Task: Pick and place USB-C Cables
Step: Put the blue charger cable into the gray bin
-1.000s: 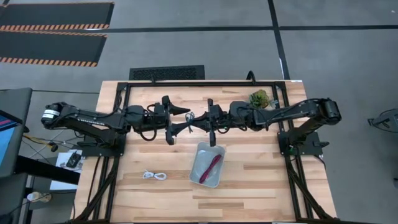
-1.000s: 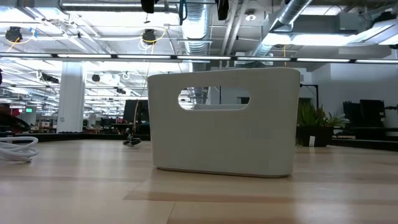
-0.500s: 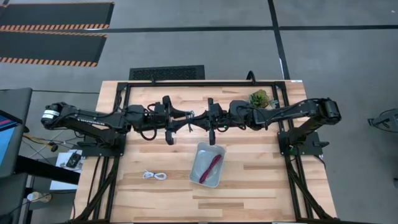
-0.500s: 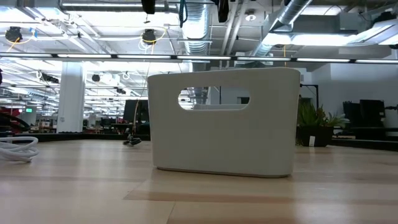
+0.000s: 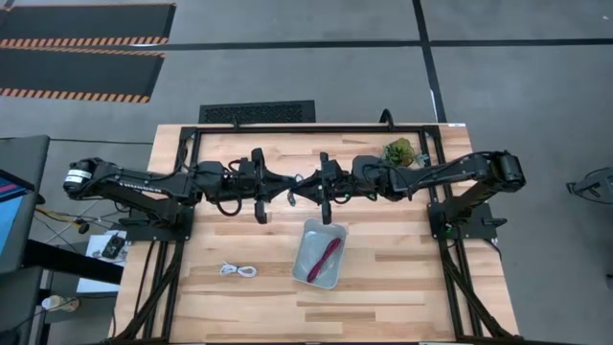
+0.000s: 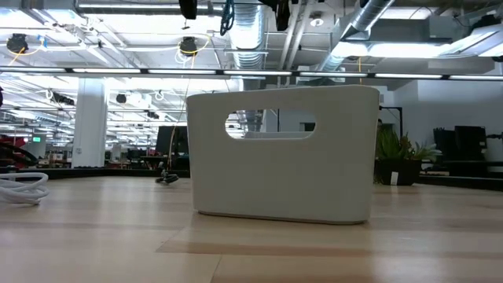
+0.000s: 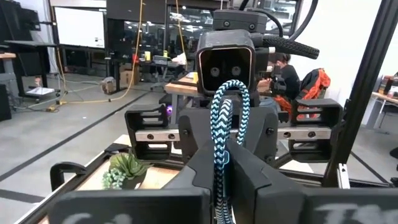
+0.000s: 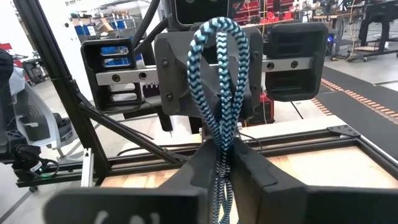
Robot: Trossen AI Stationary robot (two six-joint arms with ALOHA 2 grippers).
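The teal-blue cable (image 5: pixel 296 182) is held up in the air between my two grippers, over the table's middle and beyond the tray's far end. My left gripper (image 5: pixel 288 186) and my right gripper (image 5: pixel 306 184) face each other fingertip to fingertip, the left shut on it, the right starting to open. The cable's loops stand up in the left wrist view (image 7: pixel 227 118) and the right wrist view (image 8: pixel 219 81). The magenta-red cable (image 5: pixel 327 257) lies in the grey tray (image 5: pixel 333 233). The white cable (image 5: pixel 238 271) lies coiled on the table at the near left. The black cable does not show plainly. My left gripper pinches the teal-blue cable between its two fingers, just below its loop (image 7: pixel 219 177). The fingers lie level and come from the table's left. The loop stands up beyond the fingertips, clear of the table. My right gripper has the cable's doubled strands (image 8: pixel 222 163) between its two fingers. The fingers lie level and come from the table's right. Two loops rise above the fingertips, clear of the table.
A green leafy clump (image 5: pixel 399 151) sits at the table's far right. A black frame (image 5: pixel 316 126) runs round the table. In the low view the tray's end wall (image 6: pixel 283 157) stands in the middle, with the white cable (image 6: pixel 20 189) at its left.
My two grippers have stayed in place over the table's middle. The left one's fingers have closed, and the teal-blue cable is bunched between them, still clear of the table.
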